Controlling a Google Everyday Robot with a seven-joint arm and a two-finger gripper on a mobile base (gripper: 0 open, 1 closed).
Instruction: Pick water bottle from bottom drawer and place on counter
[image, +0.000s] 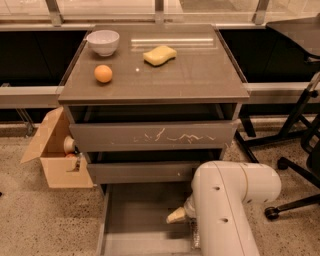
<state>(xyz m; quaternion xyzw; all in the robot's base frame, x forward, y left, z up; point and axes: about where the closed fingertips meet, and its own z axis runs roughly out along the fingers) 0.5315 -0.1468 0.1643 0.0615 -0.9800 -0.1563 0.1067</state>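
1. The wide, shallow grey tray of the bottom drawer (135, 215) is pulled out, so the opening step is done. The robot's cream-tipped claw (177, 216) is down inside it, over the right part of the drawer floor, at the end of a bulky white arm (225, 200).
2. I cannot tell whether the claw is open, closed or gripping anything, because the arm's white housing covers most of it.
3. A sliver of clear, crinkled plastic shows just below and to the right of the claw, against the arm's edge. I take it to be the small water bottle (194, 234), low in the drawer. Its cap and label are hidden, and I cannot tell whether it touches the claw.
4. The glossy grey-brown slab of the counter (200, 75) lies well above and beyond the claw. It carries 3 things: a white bowl (103, 41), an orange fruit (103, 73) and a yellow sponge (160, 54). No bottle stands there, so the placing is not yet done.
5. Judged from this, the task is at the reach or grasp stage. What is left is to secure the bottle and lift it past the plain grey middle drawer front (140, 172) directly above the claw. It then has to go up past the scratched grey drawer front (150, 136) and be set on the counter.
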